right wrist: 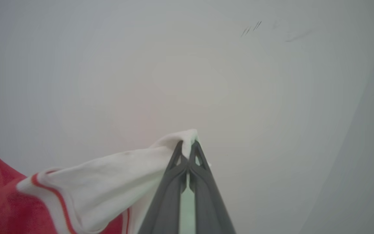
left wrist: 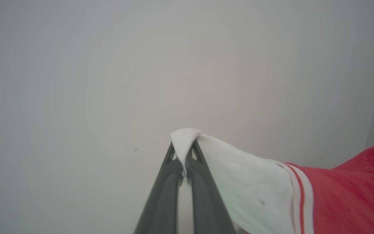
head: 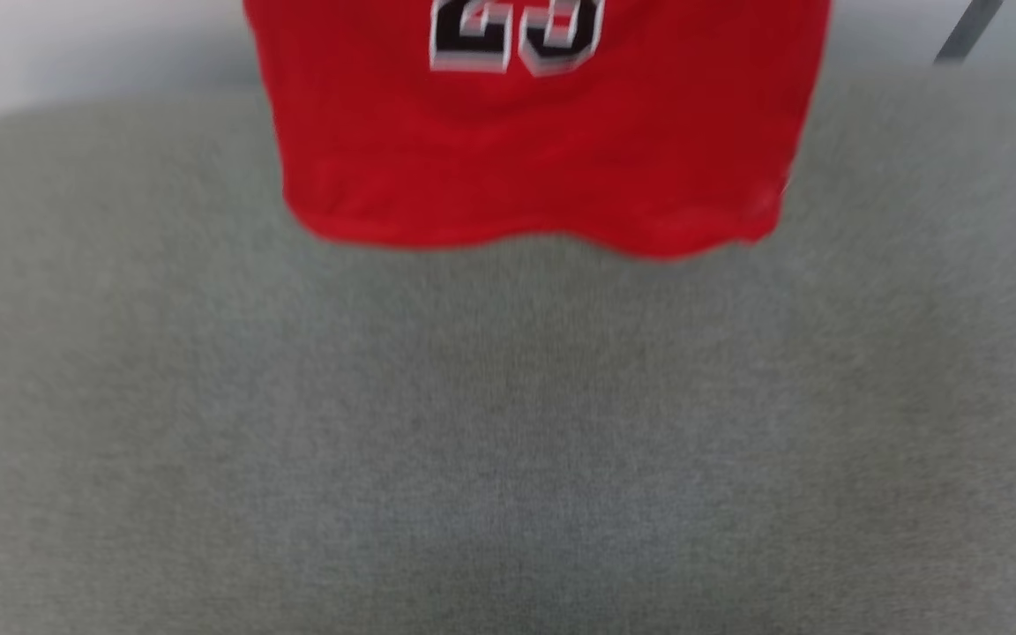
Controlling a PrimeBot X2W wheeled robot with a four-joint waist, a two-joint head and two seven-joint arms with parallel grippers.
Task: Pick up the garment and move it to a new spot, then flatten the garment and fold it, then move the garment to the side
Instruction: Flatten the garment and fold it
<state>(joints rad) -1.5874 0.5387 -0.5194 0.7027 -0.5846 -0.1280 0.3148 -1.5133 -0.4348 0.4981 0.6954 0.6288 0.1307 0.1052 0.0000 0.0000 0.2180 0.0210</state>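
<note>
Soft, even light falls across all three views, with no hard shadows or glare. The head view is smeared by blur: the red garment [head: 543, 150] and its number [head: 517, 35] lose their edges above the grey fabric surface [head: 508, 441]. The wrist views are sharper, their pale backdrop [left wrist: 109, 81] darkening and curving toward the corners.

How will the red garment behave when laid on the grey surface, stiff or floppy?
Probably floppy: the garment hangs limp, its hem wavy over the grey surface. Likely light: the left gripper and right gripper hold it by pinched white corners.
</note>
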